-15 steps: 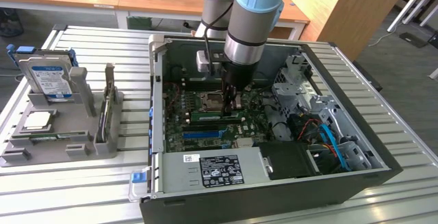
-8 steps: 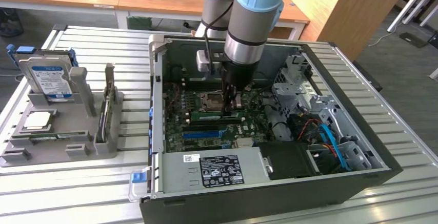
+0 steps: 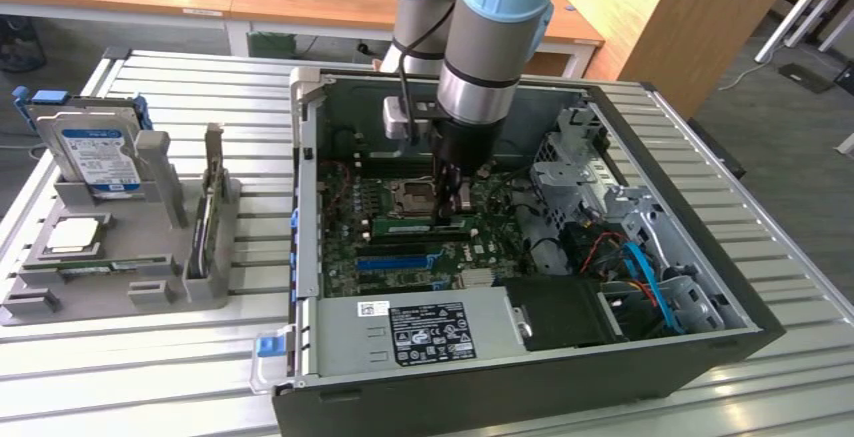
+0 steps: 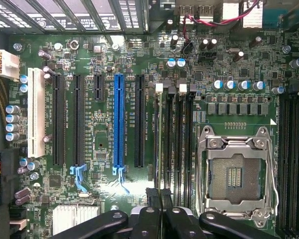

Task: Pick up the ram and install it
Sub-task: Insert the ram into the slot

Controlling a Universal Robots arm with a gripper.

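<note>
- The gripper (image 3: 449, 219) is down inside the open computer case (image 3: 534, 382), at the end of the blue-and-grey arm (image 3: 501, 17). It is clenched on the ram (image 3: 404, 225).
- In the wrist view the two black fingers (image 4: 149, 204) are pressed nearly together, just above the row of long memory slots (image 4: 177, 139).
- The ram is a green stick that lies along these slots on the motherboard (image 4: 102, 144). It sits between the empty processor socket (image 3: 414, 194) and the blue expansion slot (image 3: 400, 257). Whether it is fully seated, I cannot tell.
- The case lies on its side, open upward, on a table (image 3: 160, 377) made of pale metal slats.
- On the same table, at the exterior view's left, there is a grey tray (image 3: 120, 297). It holds the hard drive (image 3: 96, 157) with a blue label, upright, and the silver processor chip (image 3: 74, 235), flat.
- Behind the table stands a wooden desk (image 3: 320, 12) with white legs.
- A wooden cabinet (image 3: 667, 27) is at the exterior view's right.
- The floor (image 3: 787, 147) is grey.
</note>
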